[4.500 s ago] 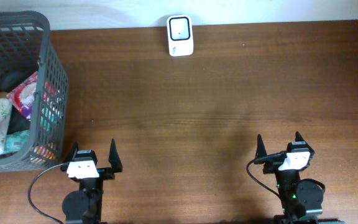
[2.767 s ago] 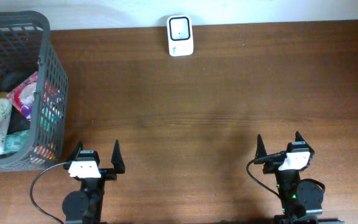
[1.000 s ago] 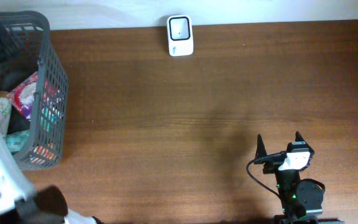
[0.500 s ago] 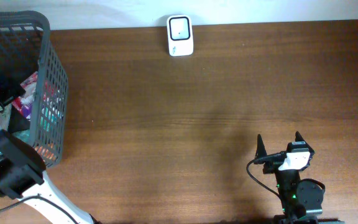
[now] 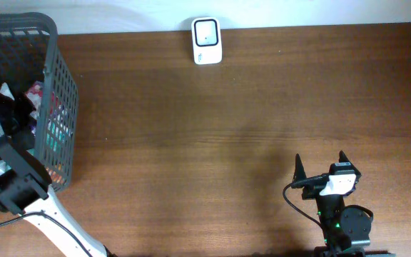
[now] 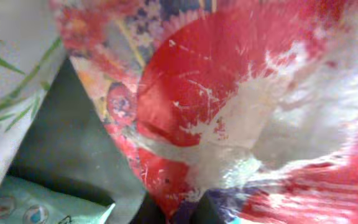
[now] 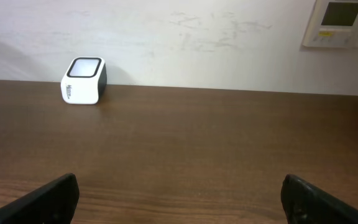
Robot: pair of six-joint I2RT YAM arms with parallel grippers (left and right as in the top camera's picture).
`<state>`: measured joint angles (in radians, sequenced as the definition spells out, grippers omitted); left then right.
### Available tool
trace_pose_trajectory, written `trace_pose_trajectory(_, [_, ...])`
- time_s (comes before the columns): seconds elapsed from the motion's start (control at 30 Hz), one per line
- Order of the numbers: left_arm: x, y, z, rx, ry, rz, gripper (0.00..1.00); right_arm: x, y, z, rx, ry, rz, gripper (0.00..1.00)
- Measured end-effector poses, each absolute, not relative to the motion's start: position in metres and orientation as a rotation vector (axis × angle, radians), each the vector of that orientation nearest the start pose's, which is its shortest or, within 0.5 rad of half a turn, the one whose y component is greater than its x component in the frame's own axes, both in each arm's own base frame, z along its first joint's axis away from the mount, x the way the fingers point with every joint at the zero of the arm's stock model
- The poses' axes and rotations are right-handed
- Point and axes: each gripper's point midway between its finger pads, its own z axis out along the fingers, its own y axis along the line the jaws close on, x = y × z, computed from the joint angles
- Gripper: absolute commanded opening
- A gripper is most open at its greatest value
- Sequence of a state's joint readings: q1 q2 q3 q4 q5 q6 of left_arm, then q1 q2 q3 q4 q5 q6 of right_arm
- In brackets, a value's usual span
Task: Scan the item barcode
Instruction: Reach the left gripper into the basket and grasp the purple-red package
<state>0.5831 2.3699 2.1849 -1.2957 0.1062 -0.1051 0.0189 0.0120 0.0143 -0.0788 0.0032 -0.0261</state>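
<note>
We see a glossy red and white packet (image 6: 185,93), creased, lying in the grey basket (image 5: 61,93). The small white scanner (image 5: 206,41) stands at the far edge of the table (image 5: 227,128), window facing up, well apart.

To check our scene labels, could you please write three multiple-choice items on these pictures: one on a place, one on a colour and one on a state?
1. Where on the table does the scanner stand?
A. at its middle
B. at its far edge
C. at its near edge

2. What colour is the basket?
A. dark grey
B. blue
C. yellow

3. How is the right gripper?
A. shut on the scanner
B. shut on a packet
C. open and empty

Answers:
1 B, since the overhead view shows it at the table's top edge.
2 A, since its mesh walls are dark grey.
3 C, since its fingers stand wide apart with nothing between them.
</note>
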Motion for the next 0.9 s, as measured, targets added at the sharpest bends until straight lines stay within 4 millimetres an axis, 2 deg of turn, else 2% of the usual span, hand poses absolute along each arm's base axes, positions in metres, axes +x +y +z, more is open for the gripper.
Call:
trace_pose_trajectory(0.13, [0.418, 0.246, 0.096, -1.014, 2.845, -0.195, 0.0, 0.246, 0.004, 0.158, -0.034, 1.647, -0.008, 0.99])
trace_pose_trajectory(0.23, [0.43, 0.248, 0.173, -0.944, 2.708, -0.18, 0.0, 0.246, 0.004, 0.159, -0.034, 1.646, -0.009, 0.99])
trace_pose_trajectory(0.27, [0.431, 0.247, 0.205, -0.909, 2.643, -0.157, 0.0, 0.246, 0.004, 0.158, -0.034, 1.647, -0.009, 0.99])
trace_pose_trajectory(0.33, [0.435, 0.245, 0.252, -0.841, 2.518, -0.133, 0.0, 0.246, 0.004, 0.158, -0.034, 1.647, -0.008, 0.99])
trace_pose_trajectory(0.4, [0.437, 0.235, 0.298, -0.8, 2.38, -0.171, 0.0, 0.246, 0.004, 0.158, -0.035, 1.647, -0.008, 0.99])
trace_pose_trajectory(0.53, [0.429, 0.223, 0.333, -0.796, 2.292, -0.201, 0.0, 0.246, 0.004, 0.158, -0.035, 1.647, -0.008, 0.99])
trace_pose_trajectory(0.7, [0.421, 0.209, 0.407, -0.688, 2.095, -0.19, 0.0, 0.246, 0.004, 0.158, -0.035, 1.647, -0.008, 0.99])
trace_pose_trajectory(0.77, [0.417, 0.185, 0.449, -0.593, 1.989, -0.286, 0.0, 0.246, 0.004, 0.158, -0.034, 1.647, -0.008, 0.99])
trace_pose_trajectory(0.8, [0.413, 0.169, 0.463, -0.541, 1.962, -0.35, 0.0, 0.246, 0.004, 0.158, -0.035, 1.647, -0.008, 0.99])
trace_pose_trajectory(0.83, [0.41, 0.145, 0.477, -0.471, 1.945, -0.436, 0.0, 0.246, 0.004, 0.158, -0.035, 1.647, -0.008, 0.99])
trace_pose_trajectory(0.87, [0.407, 0.115, 0.481, -0.408, 1.961, -0.531, 0.0, 0.246, 0.004, 0.158, -0.035, 1.647, -0.008, 0.99])
trace_pose_trajectory(0.9, [0.407, 0.101, 0.48, -0.38, 1.978, -0.572, 0.0, 0.246, 0.004, 0.158, -0.035, 1.647, -0.008, 0.99])
